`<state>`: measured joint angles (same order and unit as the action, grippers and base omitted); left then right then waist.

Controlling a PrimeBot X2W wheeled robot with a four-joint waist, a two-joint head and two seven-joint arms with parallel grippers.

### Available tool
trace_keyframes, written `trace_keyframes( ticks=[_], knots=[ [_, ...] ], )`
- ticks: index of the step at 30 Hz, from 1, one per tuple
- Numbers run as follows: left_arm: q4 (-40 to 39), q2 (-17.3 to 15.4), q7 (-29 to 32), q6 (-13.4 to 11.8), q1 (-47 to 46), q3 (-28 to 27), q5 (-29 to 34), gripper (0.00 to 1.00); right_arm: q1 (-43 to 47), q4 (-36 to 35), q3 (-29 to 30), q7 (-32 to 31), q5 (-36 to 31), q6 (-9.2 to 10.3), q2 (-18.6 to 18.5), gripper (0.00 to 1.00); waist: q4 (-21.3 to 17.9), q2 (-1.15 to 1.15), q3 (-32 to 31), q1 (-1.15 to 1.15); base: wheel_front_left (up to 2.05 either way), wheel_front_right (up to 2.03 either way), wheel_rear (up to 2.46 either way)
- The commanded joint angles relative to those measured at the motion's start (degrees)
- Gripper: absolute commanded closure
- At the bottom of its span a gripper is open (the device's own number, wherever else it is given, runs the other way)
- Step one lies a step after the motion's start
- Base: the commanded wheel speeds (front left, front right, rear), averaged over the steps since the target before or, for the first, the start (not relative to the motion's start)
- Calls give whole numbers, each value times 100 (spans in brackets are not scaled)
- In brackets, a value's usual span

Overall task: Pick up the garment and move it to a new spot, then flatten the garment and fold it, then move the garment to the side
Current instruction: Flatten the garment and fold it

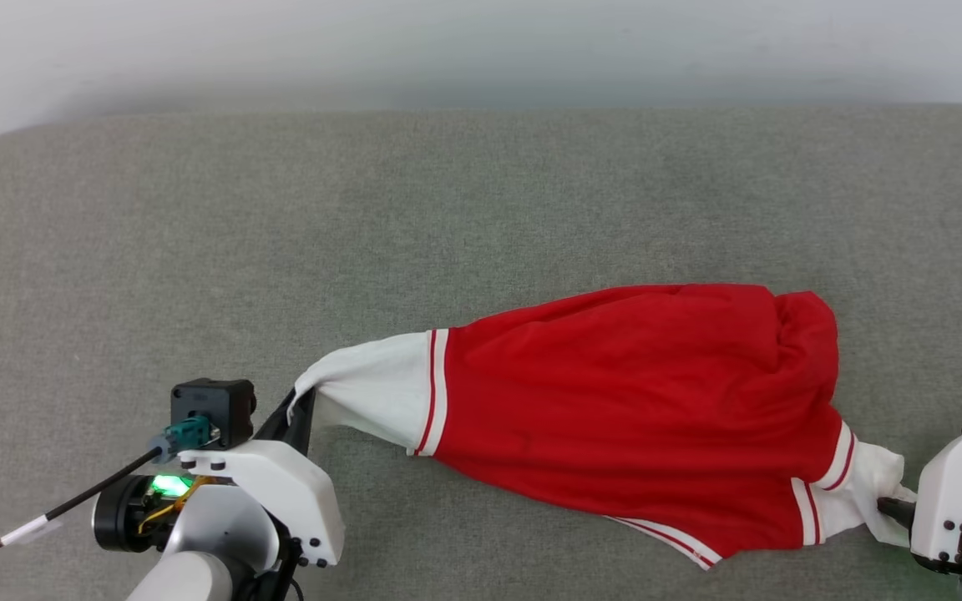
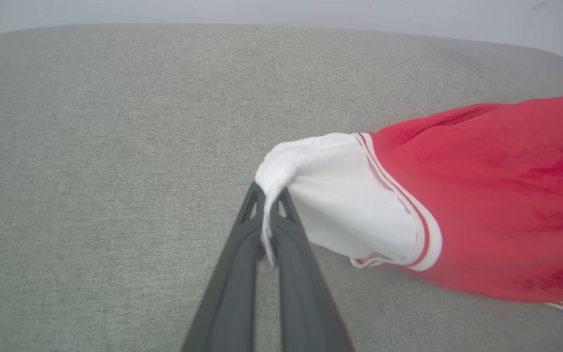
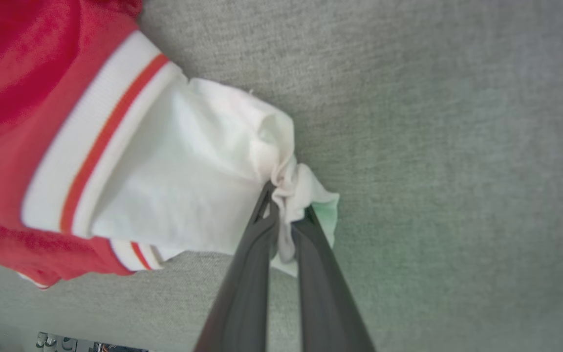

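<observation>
The garment (image 1: 640,392) is a red jersey T-shirt with white sleeves and red-and-white stripe trim. Its body lies stretched between my two grippers on the grey cushion (image 1: 448,200), plain red side up, lettering hidden. My left gripper (image 1: 301,401) is shut on the cuff of one white sleeve (image 2: 340,195); the left wrist view shows the cloth pinched between the fingers (image 2: 232,278). At the lower right, my right gripper (image 1: 894,507) is shut on the other white sleeve (image 3: 188,181), bunched between its fingers (image 3: 247,274). The red body (image 2: 506,195) rests on the cushion in the middle.
The grey fabric cushion stretches wide behind and to the left of the garment, with a pale wall (image 1: 481,42) beyond its rounded far edge. A thin black cable (image 1: 55,509) runs off my left wrist to the lower left.
</observation>
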<state>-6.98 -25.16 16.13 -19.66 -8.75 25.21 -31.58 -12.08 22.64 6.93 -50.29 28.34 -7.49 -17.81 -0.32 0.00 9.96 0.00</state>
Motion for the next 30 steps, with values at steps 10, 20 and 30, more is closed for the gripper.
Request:
trace_keyframes(
  ticks=[10,20,30],
  knots=[
    [-108,-157,-377,37,-197,-313,-26,100,-67,-1338,-204,61,-65,1,-224,100,-312,0,-555,0,0,0,0],
    [829,-90,-353,716,-2112,-424,-133,100,-1364,-1592,-590,394,-381,1,-590,100,-430,0,-486,0,0,0,0],
    [2663,252,-818,1268,-4538,-450,43,100,-3650,-608,-1188,1449,-715,1,-763,100,-457,0,202,0,0,0,0]
  ],
)
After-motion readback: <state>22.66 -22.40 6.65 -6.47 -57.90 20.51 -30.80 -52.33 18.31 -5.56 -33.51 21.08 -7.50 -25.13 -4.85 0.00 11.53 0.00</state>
